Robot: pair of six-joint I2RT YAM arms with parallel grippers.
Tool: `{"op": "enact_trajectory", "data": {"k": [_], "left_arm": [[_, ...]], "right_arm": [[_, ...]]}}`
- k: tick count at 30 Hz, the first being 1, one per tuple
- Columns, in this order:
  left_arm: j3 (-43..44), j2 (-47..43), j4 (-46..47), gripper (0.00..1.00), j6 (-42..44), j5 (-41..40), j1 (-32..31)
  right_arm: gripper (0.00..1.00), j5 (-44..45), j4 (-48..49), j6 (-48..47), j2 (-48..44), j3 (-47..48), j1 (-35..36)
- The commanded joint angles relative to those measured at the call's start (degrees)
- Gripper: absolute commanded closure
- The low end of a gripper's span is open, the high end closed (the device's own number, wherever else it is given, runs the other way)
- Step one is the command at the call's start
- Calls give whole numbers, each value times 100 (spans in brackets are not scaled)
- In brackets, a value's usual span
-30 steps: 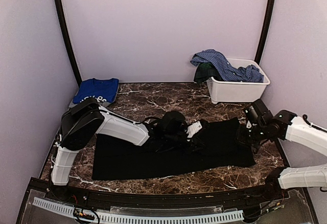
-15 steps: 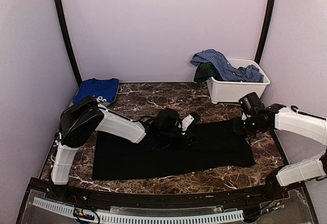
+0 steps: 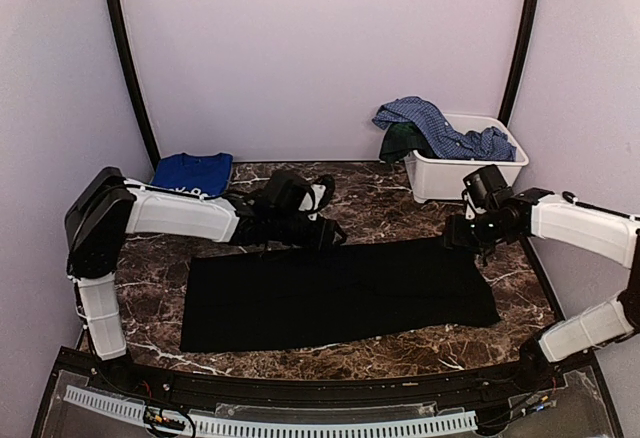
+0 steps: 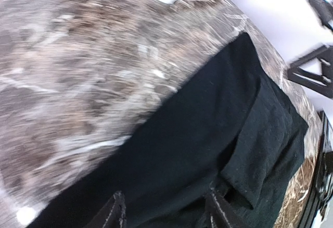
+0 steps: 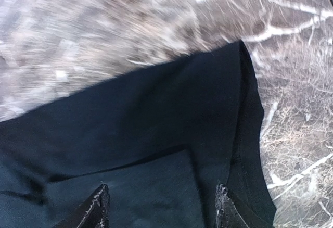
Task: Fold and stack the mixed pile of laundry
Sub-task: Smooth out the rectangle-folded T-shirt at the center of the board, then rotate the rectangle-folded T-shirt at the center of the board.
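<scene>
The large black garment (image 3: 340, 293) lies flat at six o'clock on the tabletop (image 3: 380, 193) — limp, light, likely to slide on the marble, so best pinched at both corners of one short edge. By its far edge the left fingers (image 4: 115, 215) and right fingers (image 5: 99, 207) are spread, holding nothing. Both wrist views are smeared. At ten o'clock sits the royal-blue tee (image 3: 190, 173). At two, the blue checked shirt (image 3: 430, 123) drapes the bin (image 3: 465, 178), hiding what lies beneath — no red-orange piece shows.

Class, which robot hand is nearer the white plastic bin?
Right. The right hand is just in front of the white bin; the left hand is mid-table, at the black garment's far edge.
</scene>
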Motion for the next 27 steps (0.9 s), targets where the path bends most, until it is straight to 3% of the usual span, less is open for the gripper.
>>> {"op": "enact_trajectory", "data": {"k": [1, 6, 10, 19, 27], "left_arm": [[-131, -584, -1298, 46, -544, -216, 41], [-381, -723, -1781, 50, -1268, -41, 146], [-957, -920, -1883, 53, -1907, -72, 165], [-2394, -1260, -2190, 57, -2847, -206, 851], [-3694, -2268, -2609, 60, -3241, -401, 1721]], "right_arm": [[34, -750, -250, -7, -869, 63, 188], [35, -1068, -568, 627, -1302, -442, 632], [36, -1246, -147, 1069, -1390, -1111, 699], [33, -1106, 255, 587, 439, -762, 677], [37, -1104, 464, -403, 2251, 871, 819]]}}
